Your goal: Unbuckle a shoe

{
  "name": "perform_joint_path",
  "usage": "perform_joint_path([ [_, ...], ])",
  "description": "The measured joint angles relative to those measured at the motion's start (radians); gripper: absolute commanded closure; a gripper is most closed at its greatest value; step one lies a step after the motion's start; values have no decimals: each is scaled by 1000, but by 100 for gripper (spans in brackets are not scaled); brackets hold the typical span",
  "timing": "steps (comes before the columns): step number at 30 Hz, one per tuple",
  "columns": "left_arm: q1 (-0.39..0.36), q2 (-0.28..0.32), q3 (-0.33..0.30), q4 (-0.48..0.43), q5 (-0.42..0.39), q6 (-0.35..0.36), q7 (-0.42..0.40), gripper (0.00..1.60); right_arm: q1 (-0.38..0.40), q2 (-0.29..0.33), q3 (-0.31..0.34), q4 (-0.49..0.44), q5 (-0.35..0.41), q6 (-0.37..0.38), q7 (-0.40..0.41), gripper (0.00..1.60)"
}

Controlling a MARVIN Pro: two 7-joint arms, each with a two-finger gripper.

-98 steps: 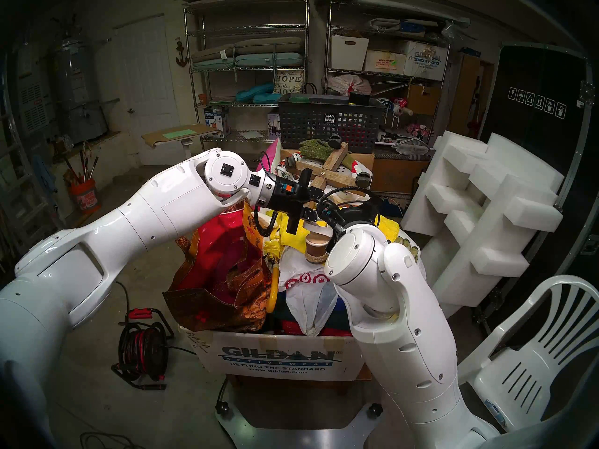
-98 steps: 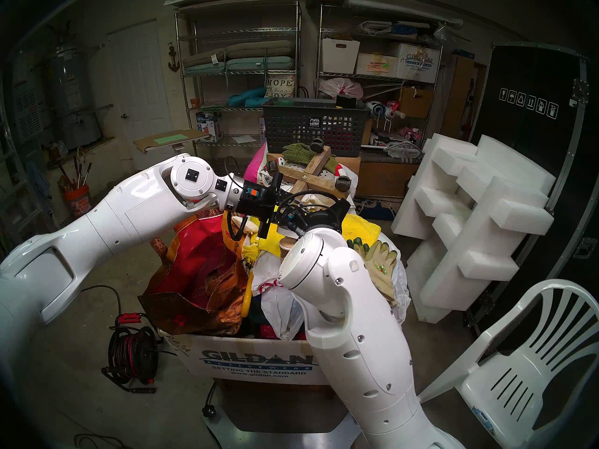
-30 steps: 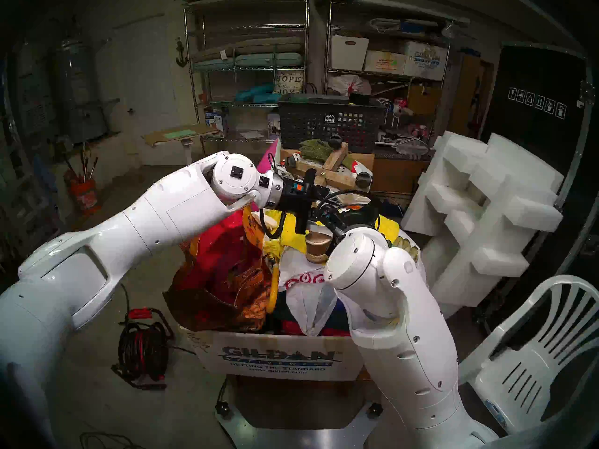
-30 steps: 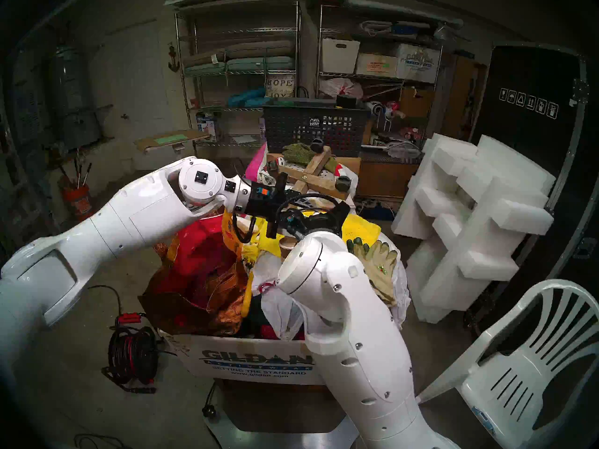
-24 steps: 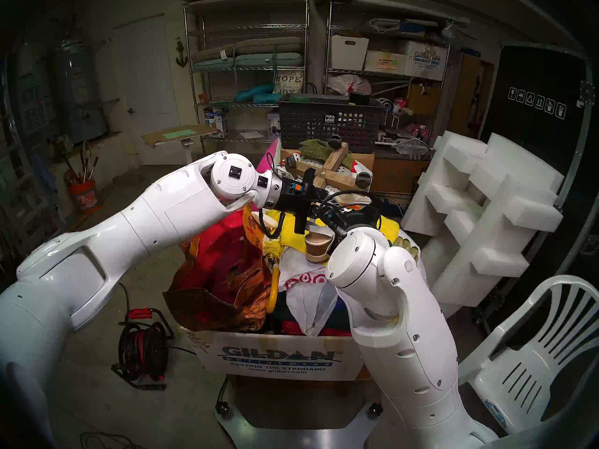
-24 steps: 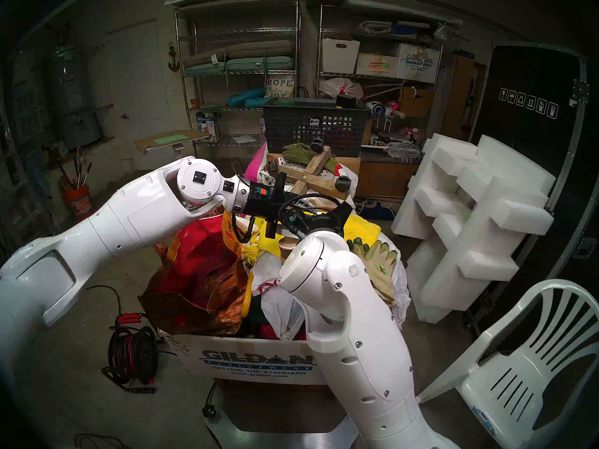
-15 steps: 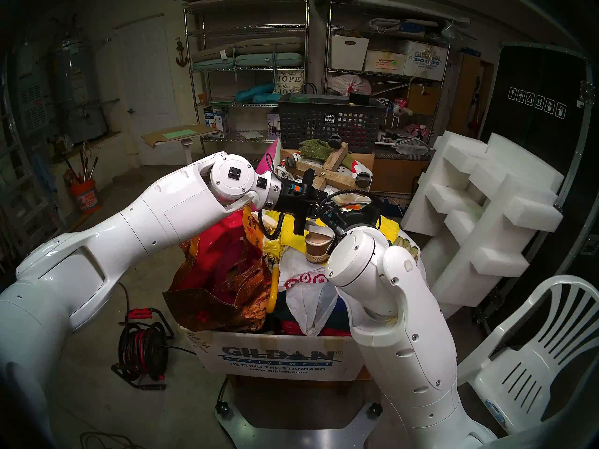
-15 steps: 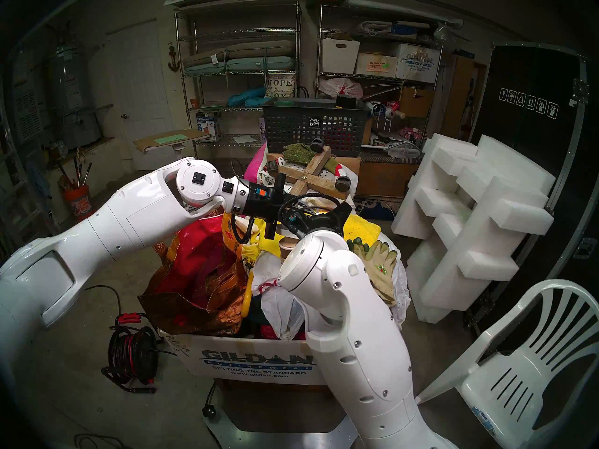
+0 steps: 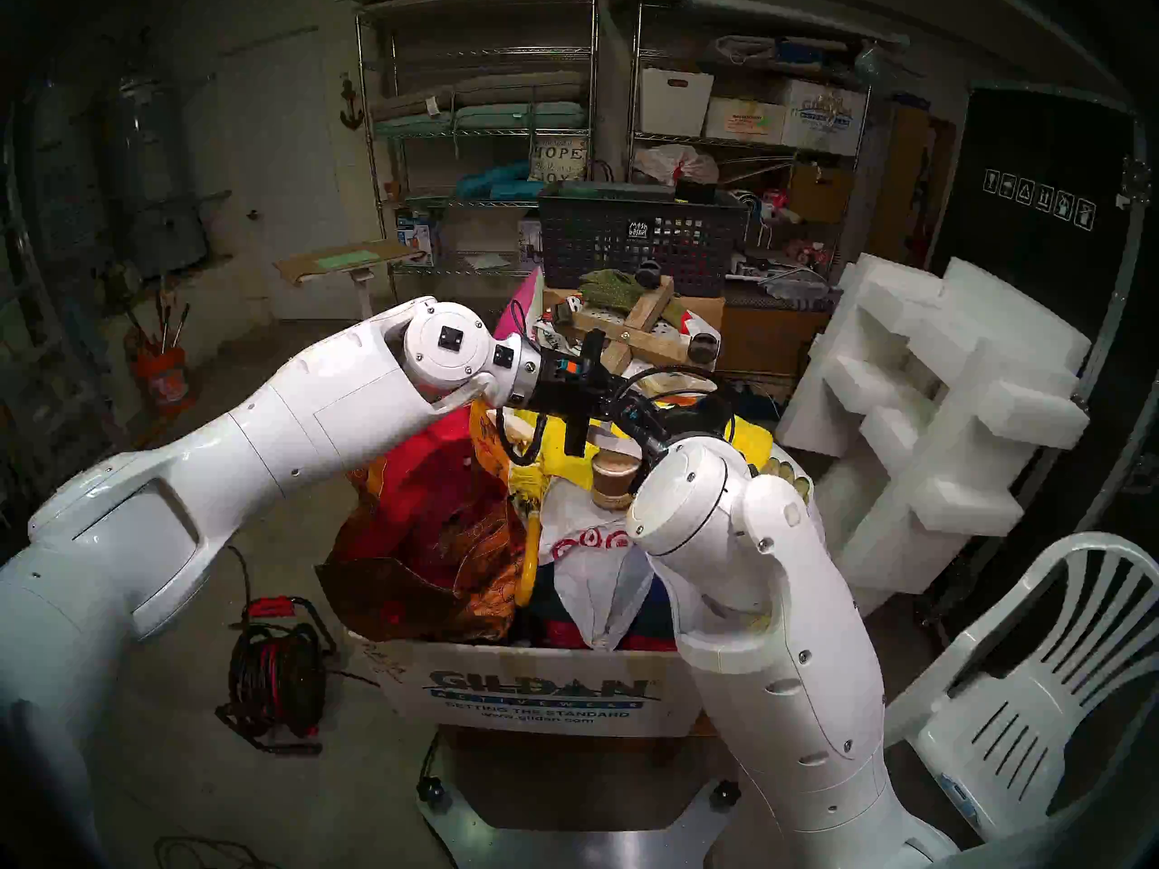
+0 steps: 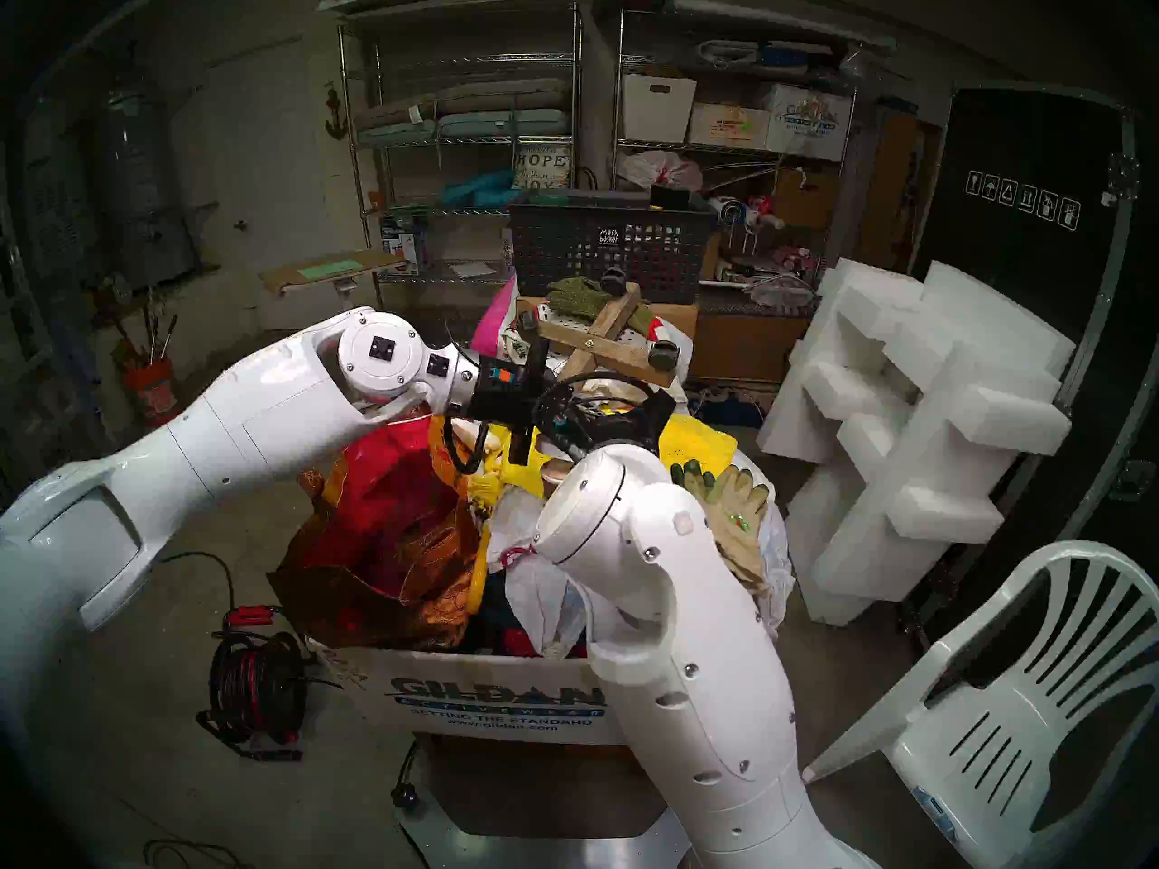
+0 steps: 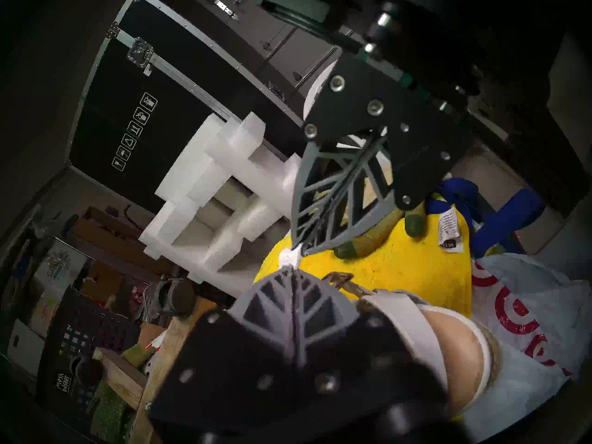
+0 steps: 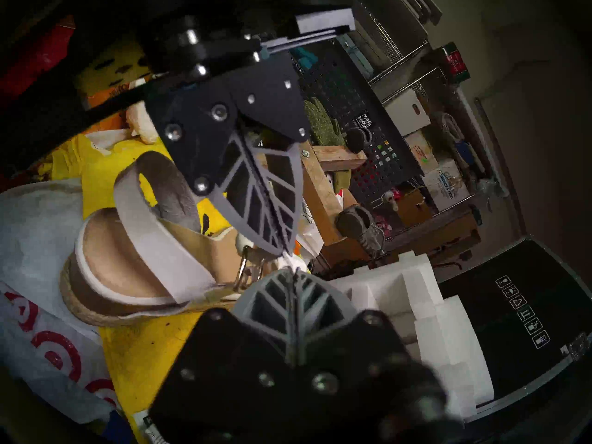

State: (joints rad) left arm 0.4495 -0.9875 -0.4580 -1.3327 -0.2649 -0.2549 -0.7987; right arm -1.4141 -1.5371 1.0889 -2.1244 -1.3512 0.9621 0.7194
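Observation:
The shoe (image 12: pixel 134 267), a wedge sandal with wide white straps, a cream insole and a jute-trimmed sole, lies on a yellow towel (image 11: pixel 400 273) on top of a full box. In the head view only one brown end and a bit of white strap show between my wrists. My left gripper (image 11: pixel 290 268) and right gripper (image 12: pixel 291 273) meet tip to tip, both shut on the thin white strap (image 12: pixel 288 261) just past the metal buckle (image 12: pixel 245 270). In the left wrist view the right gripper (image 11: pixel 299 249) comes in from above; a bit of strap (image 11: pixel 290 257) shows between the two tips.
A white bag with red rings (image 11: pixel 528 321) lies under the shoe, in the Gildan box (image 9: pixel 539 692). A red-orange bag (image 9: pixel 433 510) is at the left, work gloves (image 10: pixel 727 498) at the right. A wooden caster dolly (image 9: pixel 640 328), foam blocks (image 9: pixel 928 422) and a white chair (image 9: pixel 1035 692) stand around.
My left gripper has closed its fingers on the strap. The left wrist has drawn slightly back and to the left, and the shoe has shifted a little with it. The right arm has barely moved.

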Motion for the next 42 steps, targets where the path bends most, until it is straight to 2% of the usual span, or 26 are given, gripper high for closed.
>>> perform_joint_path([
  [5,4,0,2,0,9,2,11,160,-6,-4,-1,-21,7,0,21,85],
  [11,11,-1,2,0,19,1,28,160,-27,-8,10,-53,14,0,41,99],
  [18,18,-1,-1,-6,29,-2,54,160,-56,-16,41,-79,31,0,59,102],
  [22,22,2,-6,-16,31,-3,70,160,-71,-18,55,-87,52,0,57,97],
  [26,24,6,-9,-23,28,-3,78,160,-74,-22,58,-84,74,0,46,86],
  [35,26,17,-10,-33,23,-1,85,160,-52,-36,36,-22,145,0,-11,82],
  [42,27,24,-10,-39,21,1,85,160,-38,-44,30,10,170,0,-64,78],
])
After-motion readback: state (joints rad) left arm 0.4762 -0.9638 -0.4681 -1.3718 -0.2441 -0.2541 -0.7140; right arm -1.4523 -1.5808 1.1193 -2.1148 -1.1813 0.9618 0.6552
